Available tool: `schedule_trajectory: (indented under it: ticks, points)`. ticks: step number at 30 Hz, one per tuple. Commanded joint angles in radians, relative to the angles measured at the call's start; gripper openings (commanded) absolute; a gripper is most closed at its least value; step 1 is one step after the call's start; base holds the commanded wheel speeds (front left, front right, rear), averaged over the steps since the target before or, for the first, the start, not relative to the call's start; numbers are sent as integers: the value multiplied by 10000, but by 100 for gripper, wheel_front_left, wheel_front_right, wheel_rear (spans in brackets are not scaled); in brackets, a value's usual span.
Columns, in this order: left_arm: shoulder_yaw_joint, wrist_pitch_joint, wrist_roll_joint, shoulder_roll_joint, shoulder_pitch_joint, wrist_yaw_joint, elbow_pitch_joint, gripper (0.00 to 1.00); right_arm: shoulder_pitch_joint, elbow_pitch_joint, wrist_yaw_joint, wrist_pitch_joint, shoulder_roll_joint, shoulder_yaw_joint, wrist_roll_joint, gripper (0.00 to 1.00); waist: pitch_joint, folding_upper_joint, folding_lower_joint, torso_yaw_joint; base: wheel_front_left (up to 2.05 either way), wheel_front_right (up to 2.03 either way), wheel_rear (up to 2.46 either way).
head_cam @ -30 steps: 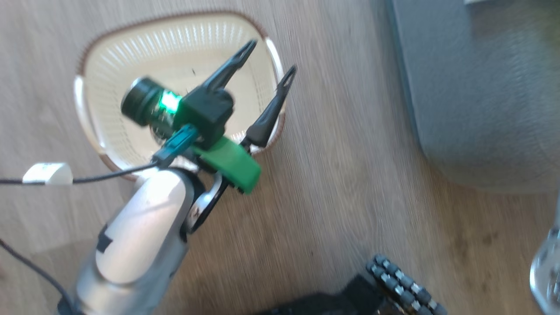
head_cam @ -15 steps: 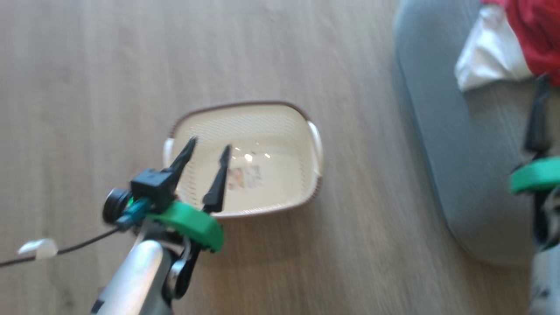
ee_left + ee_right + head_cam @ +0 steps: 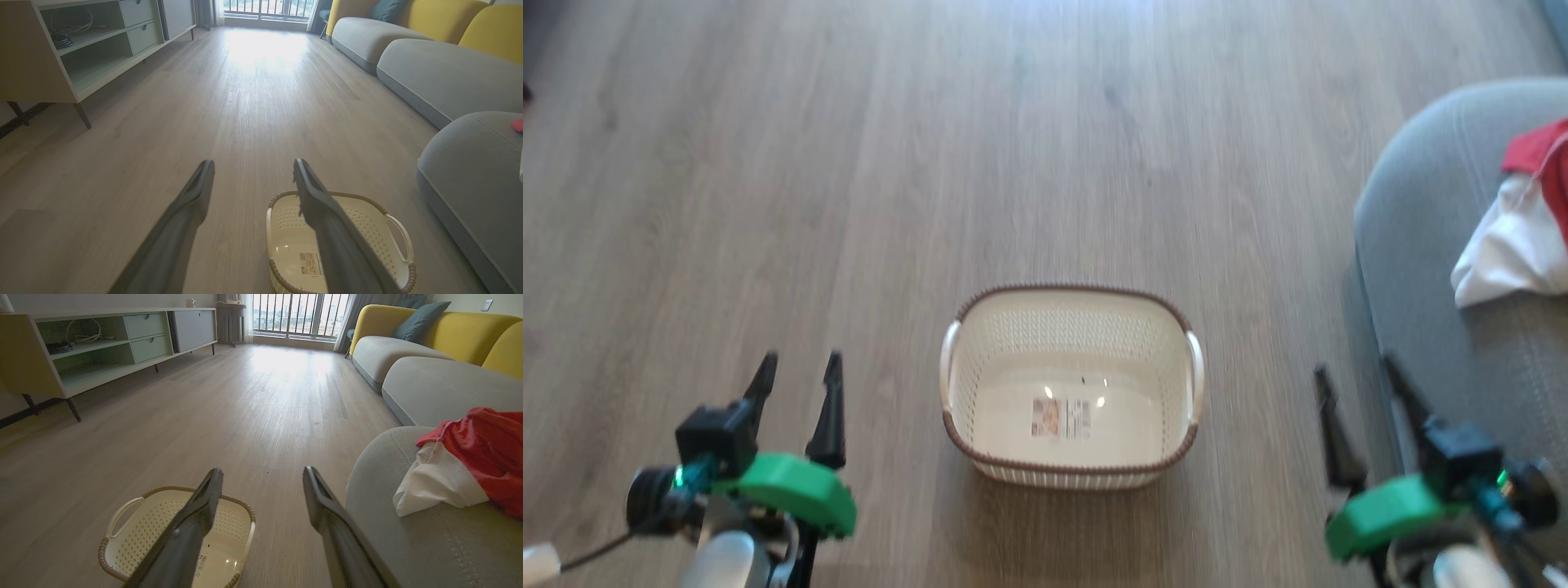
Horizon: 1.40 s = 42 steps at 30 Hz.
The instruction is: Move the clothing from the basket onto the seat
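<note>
Grippers first: the left gripper [image 3: 800, 363] and right gripper [image 3: 1356, 371] are seen low in the head view, both with fingers spread wide and nothing held between them. The cream basket [image 3: 1070, 335] is sat on the wood floor [image 3: 931, 163] between the two, a bit ahead of the fingertips and touched by neither. Its label sticker [image 3: 1062, 416] is shown in plain sight on its bottom. The red-and-white clothing [image 3: 1515, 253] is found bunched on the grey seat [image 3: 1413, 245], ahead of the right gripper and off to its right, well apart from the left one. Further back, a low cabinet [image 3: 102, 343] and a yellow-backed sofa [image 3: 392, 351] can be made out.
</note>
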Motion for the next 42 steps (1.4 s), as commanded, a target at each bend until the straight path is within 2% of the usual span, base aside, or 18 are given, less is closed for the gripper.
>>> schedule_trajectory:
  ticks: [1,7,19,20,21,24,42]
  points:
    - [474,-126,93,254,-146,39,-235,100,-92,-259,-4,-138,-43,338,80,100,-411,-1,2,228,0,0,0]
    - [830,-132,189,218,318,-29,-303,100,254,-352,-4,-166,-40,615,583,100,-663,-1,2,28,0,0,0]
    - [1101,-134,331,-101,456,-431,-158,100,102,-600,-4,-169,-38,395,462,100,-747,-1,2,-132,0,0,0]
    - [1114,-134,341,-109,461,-482,-150,0,102,-609,-4,-169,-38,366,468,0,-745,-1,2,-134,0,0,0]
    - [650,1,300,-222,795,-484,130,0,521,-188,0,-64,27,196,519,0,-748,-1,2,-134,0,0,0]
    - [577,40,249,-326,946,-489,514,0,596,259,0,-29,46,225,580,0,-749,-1,2,-139,0,0,0]
    - [1045,535,-1423,-534,810,-803,463,0,339,307,-1,469,34,118,2722,0,-728,-1,2,-222,0,0,0]
